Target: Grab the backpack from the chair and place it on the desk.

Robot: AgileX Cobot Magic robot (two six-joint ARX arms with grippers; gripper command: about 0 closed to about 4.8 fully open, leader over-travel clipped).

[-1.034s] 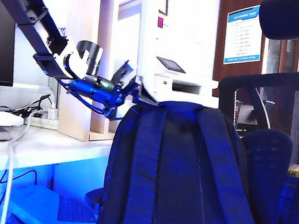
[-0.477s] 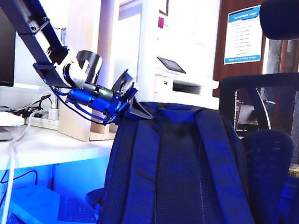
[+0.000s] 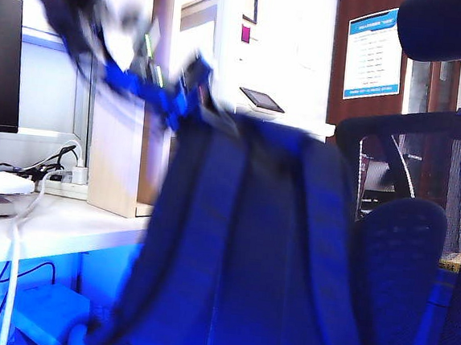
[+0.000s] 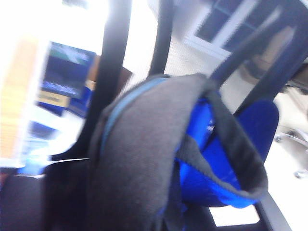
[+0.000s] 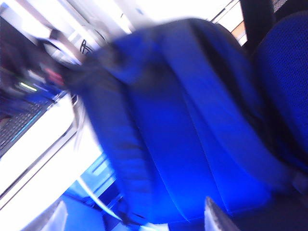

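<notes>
The large navy backpack (image 3: 248, 247) fills the middle of the exterior view, blurred and leaning left, with its straps facing the camera. My left gripper (image 3: 195, 97) is at its top left corner, shut on the top of the backpack. In the left wrist view dark grey and blue backpack fabric (image 4: 139, 154) bunches up and covers the jaws. The chair (image 3: 396, 260) stands just right of the backpack, and its headrest (image 3: 449, 26) is above. In the right wrist view my right gripper (image 5: 134, 221) stands open and empty, short of the backpack (image 5: 192, 120). The white desk (image 3: 56, 226) lies to the left.
On the desk stand a black monitor (image 3: 2, 64), white cables (image 3: 49, 169) and a pale wood divider (image 3: 121, 131). A white printer (image 3: 261, 98) rises behind the backpack. A white cable (image 3: 9, 282) hangs off the desk's front edge.
My left gripper closed on the backpack's top, then rose and pulled it up and to the left. The backpack now tilts left, away from the chair. The right gripper stays open.
</notes>
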